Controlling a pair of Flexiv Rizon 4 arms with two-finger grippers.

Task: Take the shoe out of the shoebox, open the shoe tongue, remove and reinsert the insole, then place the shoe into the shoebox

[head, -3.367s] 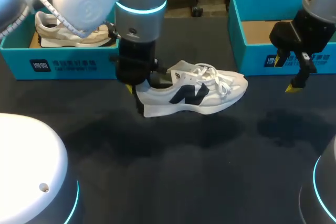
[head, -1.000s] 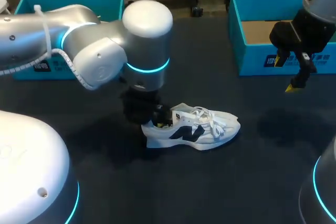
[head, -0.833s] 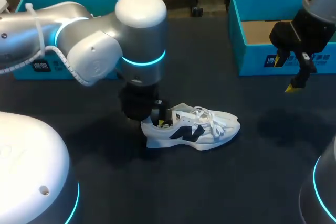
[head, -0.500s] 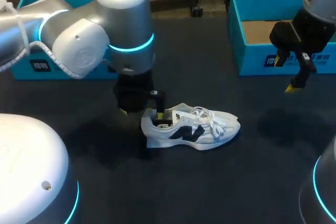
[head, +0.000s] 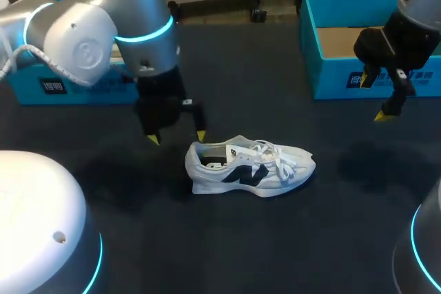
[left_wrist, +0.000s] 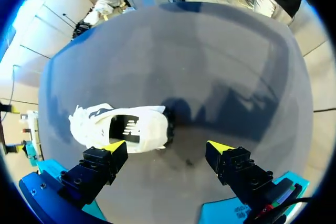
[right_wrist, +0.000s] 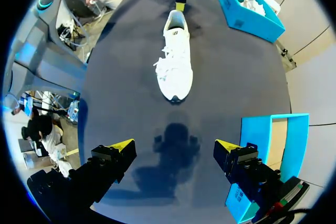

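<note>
Start from the white sneaker [head: 251, 169], standing on its sole on the dark tabletop [head: 227, 253], well apart from both boxes, heel toward the left arm's side and toe toward the right. Judge the take-out done and the tongue-opening next. Note the left gripper [head: 176, 137] just beside and above the heel [head: 196, 164], spread wide and holding nothing. Bring one yellow tip down inside the collar, behind the tongue [head: 233, 149], and draw it toward the toe rather than upward, so as not to lift the light shoe off the table. Keep clear of the laces [head: 277, 156], loose and likely to snag a fingertip. Consider pinning the toe end with the right gripper [right_wrist: 174, 145], now hanging spread and empty over bare table near the front wall of the empty teal shoebox [head: 331, 74], well away from the sneaker. Leave alone the farther teal shoebox [head: 52, 87] behind the left arm, with another white shoe [right_wrist: 253, 2] inside, as seen from the right wrist.
</note>
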